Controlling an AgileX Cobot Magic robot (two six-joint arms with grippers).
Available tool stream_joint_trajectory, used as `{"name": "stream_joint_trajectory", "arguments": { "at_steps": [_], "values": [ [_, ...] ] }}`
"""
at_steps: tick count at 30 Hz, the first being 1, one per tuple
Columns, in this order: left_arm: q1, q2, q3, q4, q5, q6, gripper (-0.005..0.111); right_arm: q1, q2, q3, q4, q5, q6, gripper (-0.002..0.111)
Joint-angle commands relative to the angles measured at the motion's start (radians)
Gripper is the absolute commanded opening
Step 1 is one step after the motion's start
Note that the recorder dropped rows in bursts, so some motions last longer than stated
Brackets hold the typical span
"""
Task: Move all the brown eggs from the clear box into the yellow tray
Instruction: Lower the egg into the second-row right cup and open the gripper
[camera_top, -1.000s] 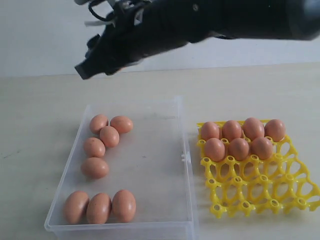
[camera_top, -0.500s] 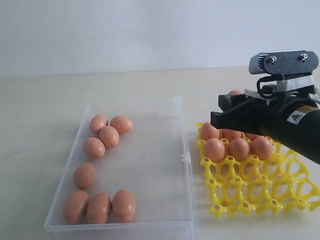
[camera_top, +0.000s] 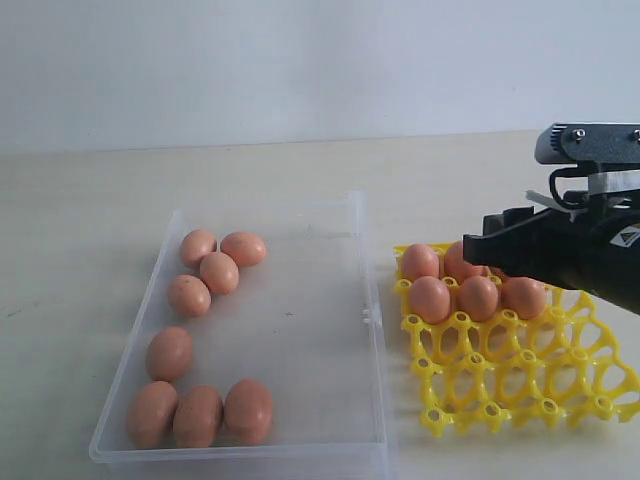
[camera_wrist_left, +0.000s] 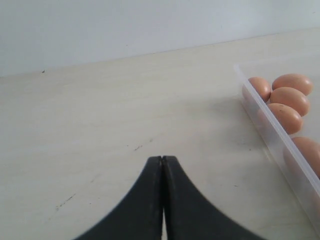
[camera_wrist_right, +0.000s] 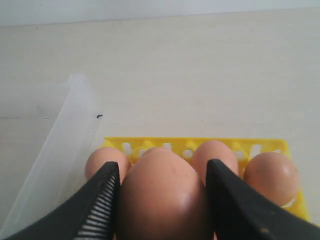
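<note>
Currently, the right gripper (camera_wrist_right: 161, 172) grips one of the brown eggs. The shell spreads the jaws wide, with one finger pad on each flank. This held egg (camera_wrist_right: 162, 205) hangs above the yellow tray (camera_top: 520, 385), over the tray's filled end. Its long axis appears to run along the fingers, not across them. Which end is the blunt one cannot be determined.

Tray status: eggs fill the row along the tray's far edge. Three eggs (camera_top: 478, 297) are visible in the next row, and the rest of that row is empty. The cells toward the tray's near edge are empty.

Critical relation: the free cells lie below the held egg and toward the tray's near edge. Placement is therefore judged to need a short retreat toward that edge, then a descent.

Eight brown eggs (camera_top: 198, 416) lie on their sides in the clear box (camera_top: 365, 330), just beside the tray. Most sit along the box wall farthest from the tray, with their axes mixed.

The left gripper (camera_wrist_left: 162, 161) is empty with its jaws pressed together. It is above the table (camera_wrist_left: 100, 125), beyond the box from the tray. The right arm is nearer the tray.
</note>
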Motion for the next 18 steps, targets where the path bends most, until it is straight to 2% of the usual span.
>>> {"name": "stream_joint_trajectory", "arguments": {
  "at_steps": [1, 10, 18],
  "values": [
    [-0.003, 0.001, -0.004, -0.001, -0.014, -0.004, 0.000, -0.070, 0.002, 0.003, -0.077, 0.028, 0.043, 0.000],
    [-0.003, 0.001, -0.004, -0.001, -0.014, -0.004, 0.000, -0.228, 0.068, 0.003, -0.231, 0.020, 0.174, 0.000],
    [-0.003, 0.001, -0.004, -0.001, -0.014, -0.004, 0.000, -0.285, 0.190, 0.003, -0.283, -0.063, 0.213, 0.000]
  ]
}}
